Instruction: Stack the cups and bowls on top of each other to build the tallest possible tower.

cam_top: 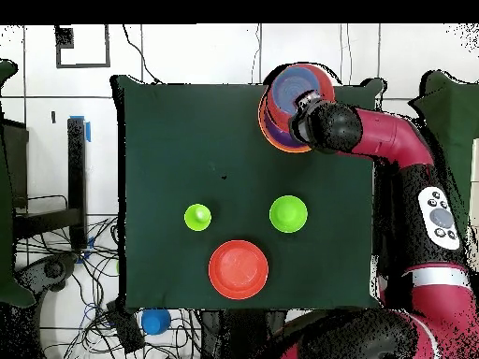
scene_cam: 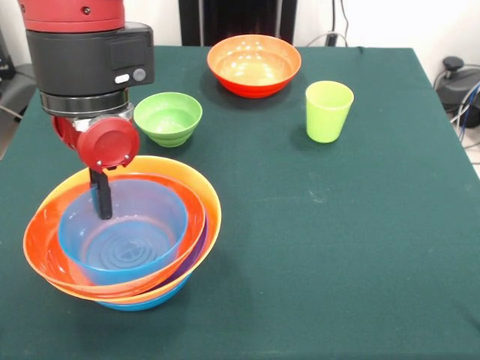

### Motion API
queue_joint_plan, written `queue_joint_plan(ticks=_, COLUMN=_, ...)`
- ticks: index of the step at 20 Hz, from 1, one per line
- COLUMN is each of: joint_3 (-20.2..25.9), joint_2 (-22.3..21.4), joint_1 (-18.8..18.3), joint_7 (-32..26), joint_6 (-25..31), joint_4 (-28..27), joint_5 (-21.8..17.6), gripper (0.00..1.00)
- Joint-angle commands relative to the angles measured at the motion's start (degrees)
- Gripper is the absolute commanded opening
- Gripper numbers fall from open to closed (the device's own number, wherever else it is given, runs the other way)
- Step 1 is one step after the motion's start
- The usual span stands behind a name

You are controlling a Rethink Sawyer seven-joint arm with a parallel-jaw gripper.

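Observation:
The tower [scene_cam: 208, 201] stands at the front left of the table: nested bowls with orange, purple and blue rims, leaning a little. A blue bowl [scene_cam: 127, 244] lies on top of it. My gripper [scene_cam: 102, 198] reaches down into that blue bowl by its far rim. In the overhead view my wrist covers part of the tower [cam_top: 271, 117]. The lime-green cup [scene_cam: 328, 111] [cam_top: 197, 218] stands upright on its own at the right. A small lime-green bowl [scene_cam: 168, 118] [cam_top: 288, 214] and a red-orange bowl [scene_cam: 254, 65] [cam_top: 239, 269] sit apart on the cloth.
A dark green cloth [scene_cam: 315, 247] covers the table. The tower sits close to the table's left and front edges. Cables and a black device [scene_cam: 457, 82] lie off the right edge.

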Motion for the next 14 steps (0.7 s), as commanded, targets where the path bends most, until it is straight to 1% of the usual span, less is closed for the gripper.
queue_joint_plan(ticks=1, joint_3=1.23, joint_2=1.34, joint_1=2.39, joint_7=-11.19, joint_6=2.32, joint_4=-4.98, joint_5=-3.40, gripper=0.00)
queue_joint_plan(ticks=5, joint_3=1.33, joint_2=1.86, joint_1=2.18, joint_7=-12.05, joint_6=3.89, joint_4=-6.08, joint_5=-3.19, gripper=0.00)
queue_joint_plan(ticks=10, joint_3=1.47, joint_2=1.42, joint_1=2.21, joint_7=-12.19, joint_6=4.82, joint_4=-4.94, joint_5=-2.63, gripper=0.00)
queue_joint_plan(ticks=13, joint_3=1.66, joint_2=1.67, joint_1=2.42, joint_7=-12.94, joint_6=6.83, joint_4=-5.54, joint_5=-2.26, gripper=0.00)
queue_joint_plan(ticks=14, joint_3=1.59, joint_2=1.63, joint_1=2.49, joint_7=-13.06, joint_6=6.90, joint_4=-5.58, joint_5=-2.36, gripper=1.00)
